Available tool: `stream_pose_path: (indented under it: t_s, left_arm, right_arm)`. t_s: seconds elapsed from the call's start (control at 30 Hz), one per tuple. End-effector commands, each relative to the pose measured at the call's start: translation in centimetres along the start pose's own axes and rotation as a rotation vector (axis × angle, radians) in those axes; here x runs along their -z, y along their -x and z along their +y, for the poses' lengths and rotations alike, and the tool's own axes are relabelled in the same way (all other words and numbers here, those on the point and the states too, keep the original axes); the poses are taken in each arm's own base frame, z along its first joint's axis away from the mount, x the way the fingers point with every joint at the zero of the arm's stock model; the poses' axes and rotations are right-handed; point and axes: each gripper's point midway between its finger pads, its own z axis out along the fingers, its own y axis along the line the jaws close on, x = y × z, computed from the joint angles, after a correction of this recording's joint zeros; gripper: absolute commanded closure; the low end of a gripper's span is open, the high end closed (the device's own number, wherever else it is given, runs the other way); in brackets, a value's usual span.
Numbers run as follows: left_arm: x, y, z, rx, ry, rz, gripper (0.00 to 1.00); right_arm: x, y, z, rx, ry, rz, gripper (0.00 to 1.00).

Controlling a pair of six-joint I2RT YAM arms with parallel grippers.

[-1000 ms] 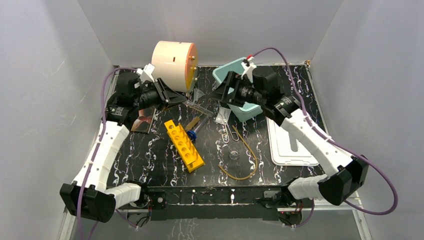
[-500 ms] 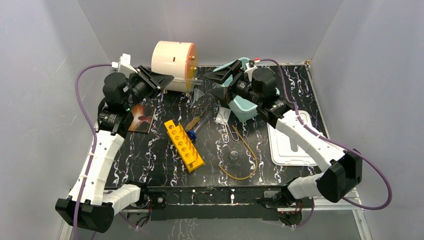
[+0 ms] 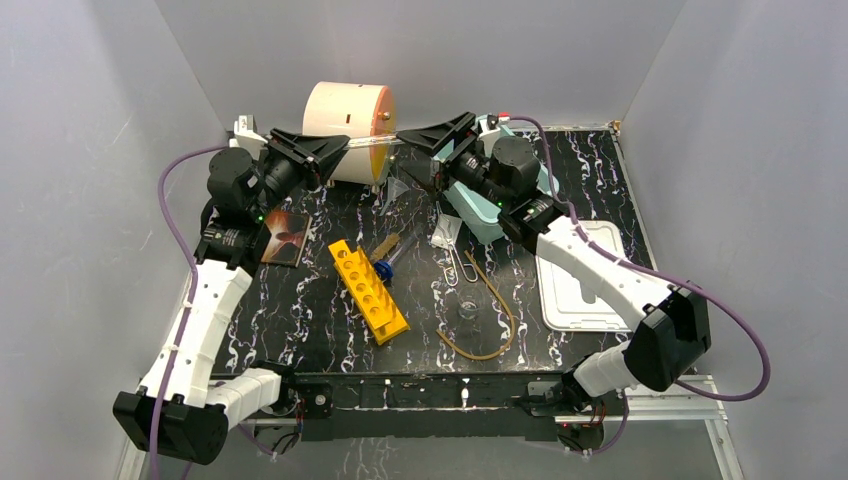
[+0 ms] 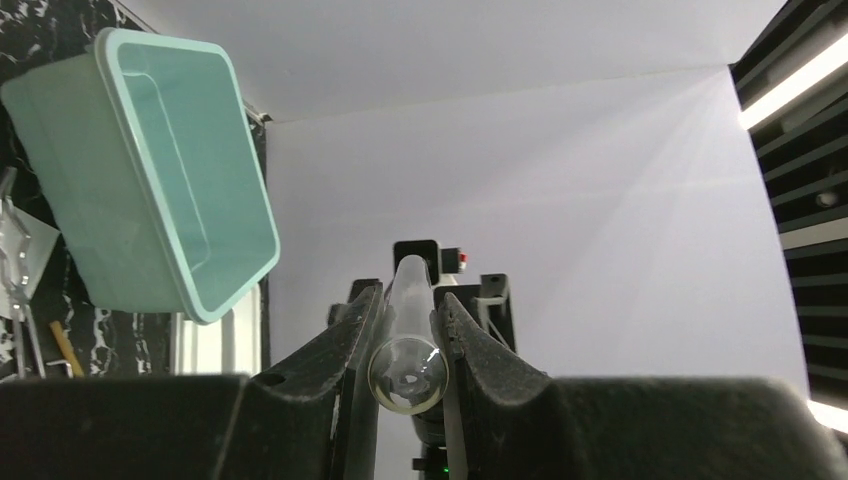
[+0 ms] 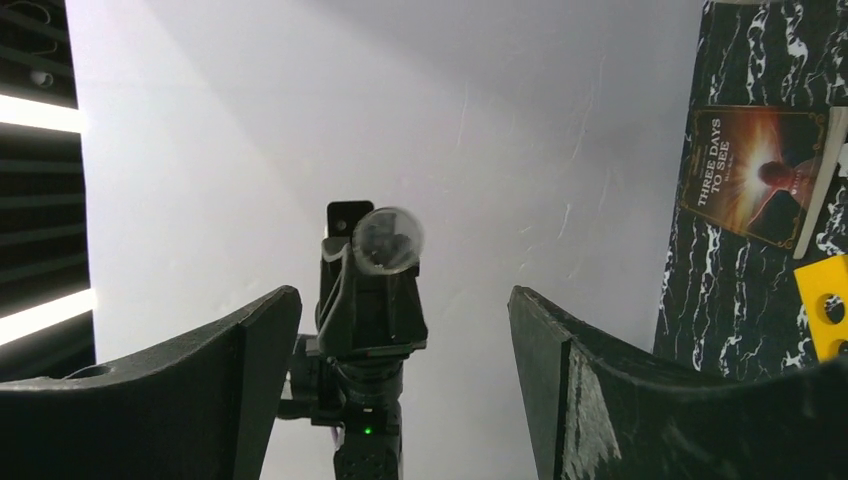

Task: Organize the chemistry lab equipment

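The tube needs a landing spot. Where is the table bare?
Near-left, between the book, the yellow tube rack and the front edge; also far right, behind the white lid beside the teal bin. Crowded in the middle, around the funnel, blue-tipped tool and rubber loop.

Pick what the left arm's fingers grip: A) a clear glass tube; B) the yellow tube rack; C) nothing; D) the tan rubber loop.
A: the left wrist view shows a clear glass tube pinched between the left fingers; the yellow rack lies on the table.
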Motion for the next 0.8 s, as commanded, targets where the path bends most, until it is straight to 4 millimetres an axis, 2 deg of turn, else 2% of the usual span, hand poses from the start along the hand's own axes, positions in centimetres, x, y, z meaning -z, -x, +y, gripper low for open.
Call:
stream_pose_path:
  t_s: [0.0,0.27,0.47,0.77]
  left_arm:
    - [0.2,-0.6,-1.7,0.066,-0.065,0.037,0.91]
    - [-0.1,-0.9,-0.6,0.084,-0.042,0.051,0.91]
    - [-0.3,-0.9,0.1,0.078,-0.031,0.049,0.91]
    - [-0.7,-1.3,1.2,0.089,-0.023,0.071,0.91]
  right_arm:
    - [-0.5,1.3,3.5,0.041,0.103,-0.074,0.17]
    - [-0.6,2.4,4.5,0.109,0.125,-0.144,0.21]
    - [-0.7,2.1,3.9,0.025,0.123,-0.126,0.29]
    - [-1.3,1.9,2.5,0.013,0.088,-0.106,0.35]
